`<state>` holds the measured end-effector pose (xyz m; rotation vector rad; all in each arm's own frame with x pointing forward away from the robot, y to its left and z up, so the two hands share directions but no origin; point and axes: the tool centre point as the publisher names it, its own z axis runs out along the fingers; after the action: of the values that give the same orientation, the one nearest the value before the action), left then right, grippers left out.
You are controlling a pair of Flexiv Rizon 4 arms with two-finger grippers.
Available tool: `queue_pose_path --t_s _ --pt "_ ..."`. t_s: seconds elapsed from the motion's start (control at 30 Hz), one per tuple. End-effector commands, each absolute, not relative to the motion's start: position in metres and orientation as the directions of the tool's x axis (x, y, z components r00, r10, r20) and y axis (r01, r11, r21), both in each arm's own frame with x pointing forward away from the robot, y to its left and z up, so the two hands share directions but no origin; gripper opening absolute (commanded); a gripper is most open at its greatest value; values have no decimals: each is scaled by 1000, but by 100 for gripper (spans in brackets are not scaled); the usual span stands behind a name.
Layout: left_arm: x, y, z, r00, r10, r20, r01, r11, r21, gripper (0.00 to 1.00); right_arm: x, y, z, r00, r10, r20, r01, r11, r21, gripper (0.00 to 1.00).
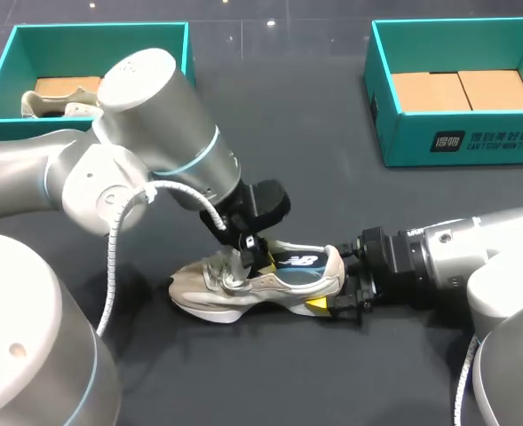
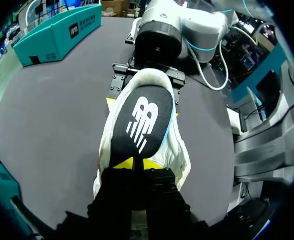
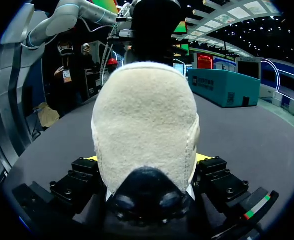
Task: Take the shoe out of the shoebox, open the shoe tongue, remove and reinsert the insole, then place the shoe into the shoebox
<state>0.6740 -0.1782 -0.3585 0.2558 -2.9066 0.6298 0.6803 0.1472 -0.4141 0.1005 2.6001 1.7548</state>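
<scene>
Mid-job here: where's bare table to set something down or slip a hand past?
Free: the dark table between the left shoebox and right shoebox, and the near strip in front of the shoe. Crowded: the middle, where the left claw pinches the insole and the right claw grips the shoe's heel.

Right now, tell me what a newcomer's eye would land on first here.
A pale shoe stands mid-table, its heel clamped by the right gripper. The left gripper pinches the black insole at the shoe's opening. The left shoebox, far left, holds a second shoe; the right shoebox sits far right.
</scene>
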Motion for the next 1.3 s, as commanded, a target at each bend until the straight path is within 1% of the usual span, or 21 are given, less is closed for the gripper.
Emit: queue_pose_path --t_s 0.03,0.4,0.67,0.7,0.8,0.83,0.93,1.3 --pt "672 -172 -355 -972 -126 198 -203 877 -435 0 678 148 -414 -998 56 34 52 378 924 0" --pt "674 -168 -351 -964 -120 238 -222 856 -467 0 678 148 -414 -998 56 34 52 378 924 0" --pt "670 -173 -356 -968 -133 211 -215 875 -434 0 678 148 -414 -998 56 34 52 378 924 0" --pt "669 -173 -356 -969 -134 207 -213 876 -432 20 678 148 -414 -998 56 34 52 378 924 0" --pt "670 -174 -354 -971 -136 197 -210 878 -431 47 678 148 -414 -998 56 34 52 378 924 0" --pt "669 -174 -353 -973 -137 185 -206 879 -431 49 678 148 -414 -998 56 34 52 378 924 0" --pt "668 -176 -349 -978 -137 160 -194 881 -431 49 678 148 -414 -998 56 34 52 378 924 0" --pt "662 -190 -341 -989 -149 20 -145 910 -388 46 678 148 -414 -998 56 34 52 378 924 0"
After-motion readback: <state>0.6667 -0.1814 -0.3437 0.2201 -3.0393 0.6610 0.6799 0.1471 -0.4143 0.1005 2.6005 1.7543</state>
